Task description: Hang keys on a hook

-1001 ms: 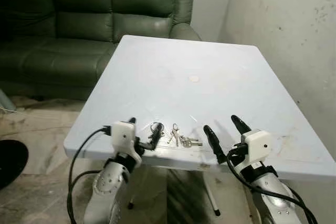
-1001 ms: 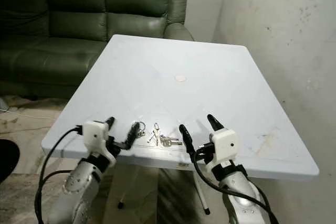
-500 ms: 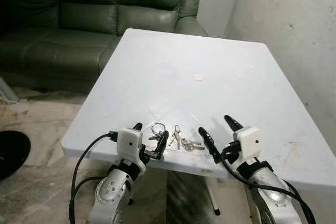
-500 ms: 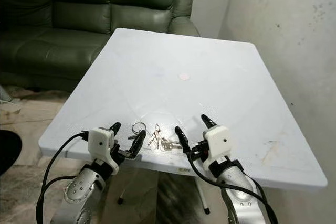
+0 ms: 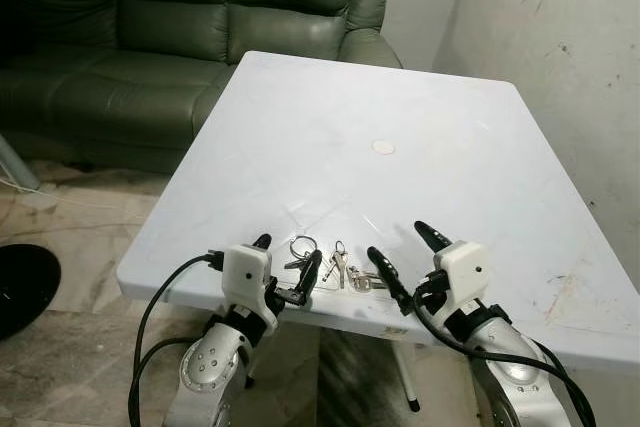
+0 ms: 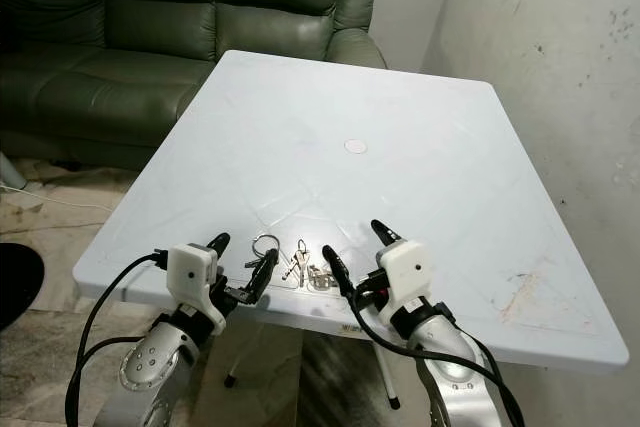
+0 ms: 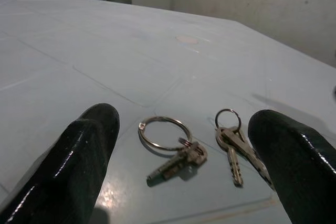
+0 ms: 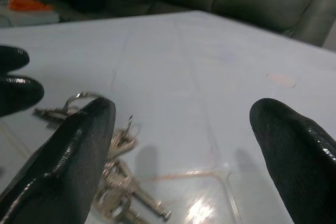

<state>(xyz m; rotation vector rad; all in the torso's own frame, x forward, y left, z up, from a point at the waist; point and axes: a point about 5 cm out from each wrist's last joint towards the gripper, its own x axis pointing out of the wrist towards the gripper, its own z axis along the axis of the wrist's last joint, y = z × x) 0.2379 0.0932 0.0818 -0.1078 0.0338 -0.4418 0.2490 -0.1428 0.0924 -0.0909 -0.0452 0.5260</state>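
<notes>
Keys (image 5: 340,265) lie flat near the worktop's (image 5: 400,107) front edge, in a small scatter: a large split ring (image 7: 164,132) with one key on it, and just beside it a smaller ring bunch (image 7: 231,142) with several keys fanned out. Both silver arms reach up from below the near edge. The left gripper (image 5: 286,265) sits at about 9 o'clock from the keys, its fingers (image 7: 79,156) spread apart and low over the worktop, the large ring lying in the gap between them but touching neither. The right gripper (image 5: 402,255) is at about 3 o'clock from the keys, fingers (image 8: 68,161) also wide apart, its inner finger just beside the small bunch. A faint round mark (image 5: 383,148) shows on the pale worktop at 12 o'clock, well apart from the keys. A dark green leather sofa (image 5: 200,27) stands beyond the far edge, and a scuffed white wall (image 5: 560,57) runs along the right.
</notes>
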